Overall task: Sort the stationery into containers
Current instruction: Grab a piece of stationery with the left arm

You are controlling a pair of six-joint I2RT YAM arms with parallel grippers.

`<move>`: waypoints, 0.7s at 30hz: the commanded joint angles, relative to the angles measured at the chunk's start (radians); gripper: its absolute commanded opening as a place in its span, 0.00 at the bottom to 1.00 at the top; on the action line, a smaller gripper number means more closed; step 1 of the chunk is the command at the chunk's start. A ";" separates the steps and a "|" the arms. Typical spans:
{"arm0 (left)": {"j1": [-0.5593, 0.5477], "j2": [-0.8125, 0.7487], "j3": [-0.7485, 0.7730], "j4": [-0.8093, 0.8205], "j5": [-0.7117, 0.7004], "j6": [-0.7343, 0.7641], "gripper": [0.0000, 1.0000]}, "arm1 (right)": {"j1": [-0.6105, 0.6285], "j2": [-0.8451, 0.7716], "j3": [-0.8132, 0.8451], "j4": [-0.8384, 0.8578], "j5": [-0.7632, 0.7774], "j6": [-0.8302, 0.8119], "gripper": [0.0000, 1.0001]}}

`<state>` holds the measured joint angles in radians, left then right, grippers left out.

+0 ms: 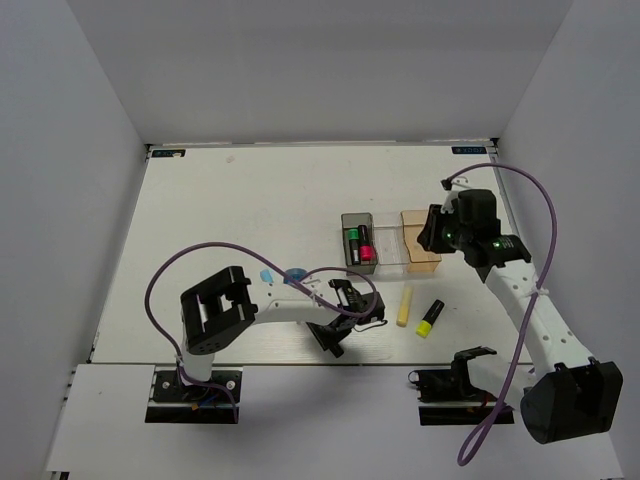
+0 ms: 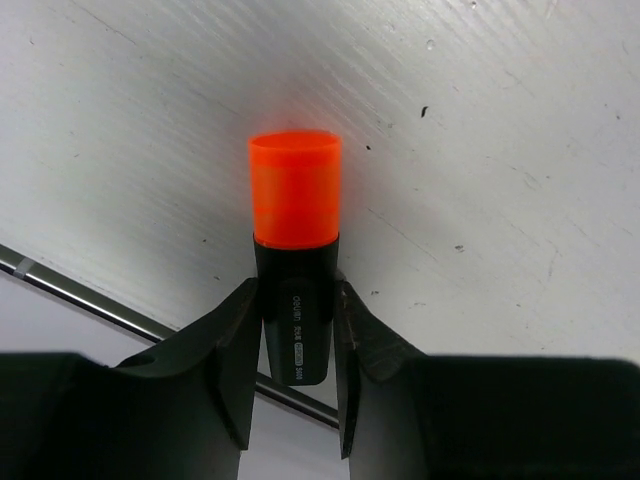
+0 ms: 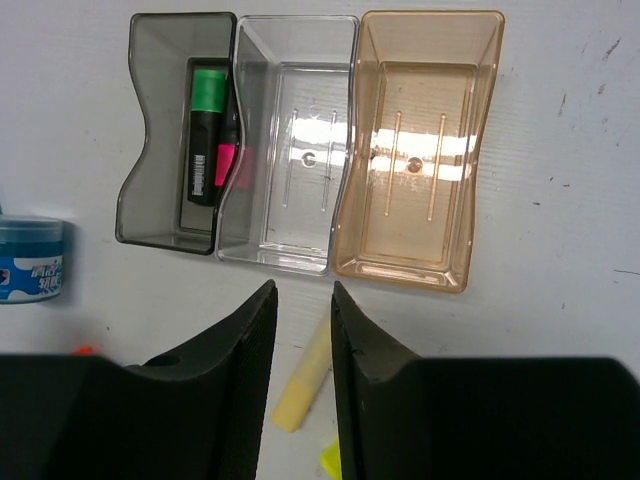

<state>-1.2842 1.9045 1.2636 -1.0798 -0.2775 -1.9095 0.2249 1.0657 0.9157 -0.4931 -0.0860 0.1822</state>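
Note:
My left gripper (image 2: 297, 305) is shut on the black body of the orange-capped highlighter (image 2: 295, 190), just over the table near its front edge; in the top view the gripper (image 1: 335, 328) hides it. My right gripper (image 3: 303, 300) is narrowly open and empty, above the pale yellow stick (image 3: 305, 385); in the top view it (image 1: 440, 230) sits by the tan-orange bin (image 1: 421, 262). The dark grey bin (image 3: 150, 120) holds the green (image 3: 207, 130) and pink (image 3: 228, 160) highlighters. The clear bin (image 3: 300, 120) and tan-orange bin (image 3: 420, 130) are empty.
The blue tub (image 1: 296, 275) and light blue stick (image 1: 266, 276) lie beside the left arm. The yellow-capped highlighter (image 1: 430, 318) lies right of the pale yellow stick (image 1: 404, 306). A purple cable loops over each arm. White walls enclose the table.

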 commanded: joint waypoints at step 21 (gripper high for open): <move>-0.008 -0.048 0.517 -0.178 -0.218 0.792 0.00 | -0.088 -0.092 -0.075 -0.091 -0.149 -0.121 0.34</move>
<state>-1.3575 1.9499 1.7386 -1.1957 -0.4057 -1.3182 0.1486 0.9989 0.8597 -0.5598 -0.2001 0.0864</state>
